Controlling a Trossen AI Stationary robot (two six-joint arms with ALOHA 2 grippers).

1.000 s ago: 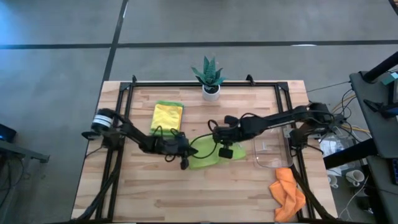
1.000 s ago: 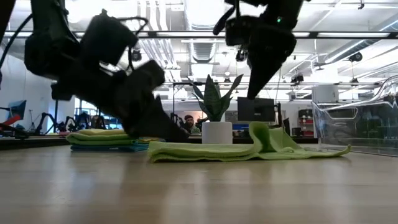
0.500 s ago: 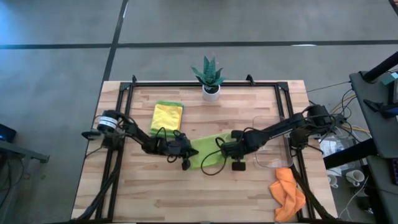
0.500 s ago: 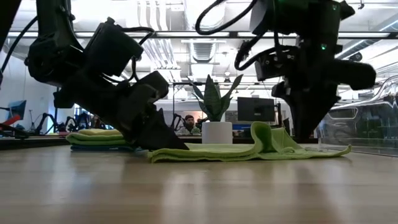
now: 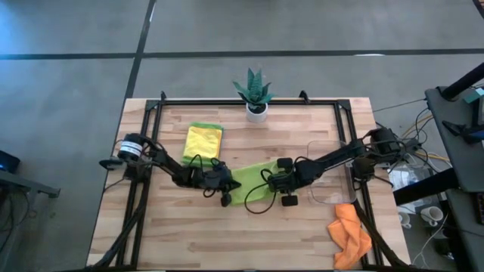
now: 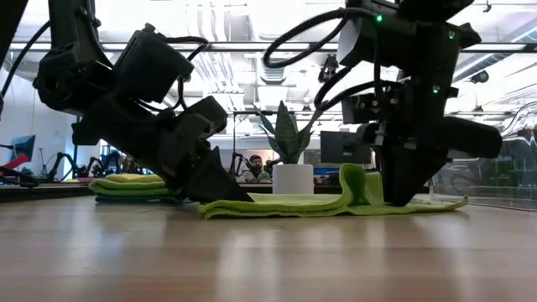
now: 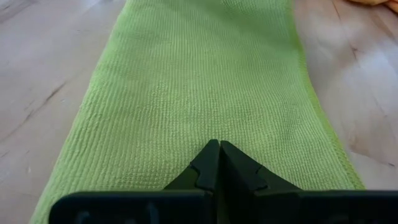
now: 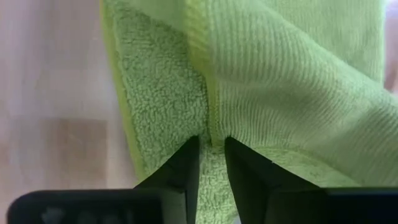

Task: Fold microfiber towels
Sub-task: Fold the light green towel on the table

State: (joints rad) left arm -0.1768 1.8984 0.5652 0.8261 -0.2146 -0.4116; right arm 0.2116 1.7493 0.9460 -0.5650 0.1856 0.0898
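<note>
Since a second ago, the right arm has swung down from above the lime green towel (image 5: 253,181) to its near right part, and its claw has begun to part. On the left of the desk (image 5: 189,234), a folded stack with a yellow towel (image 5: 203,140) on top lies near the far edge; the low view shows green and blue layers under it. The left claw (image 7: 219,163) is clenched with nothing between its fingers, tips pressed down on the left end of the lime green towel, which lies spread at the middle of the desk. The right claw (image 8: 212,163) stands at the towel's right part, its fingers slightly apart astride a raised fold of the cloth, seemingly opening to grip it; in the low view that fold stands up as a hump just beside the claw. A potted plant (image 5: 255,94) sits at the far edge, behind the towel. Right of the right claw lies a clear tray (image 5: 330,198), and an orange towel (image 5: 350,235) lies crumpled at the near right corner.
</note>
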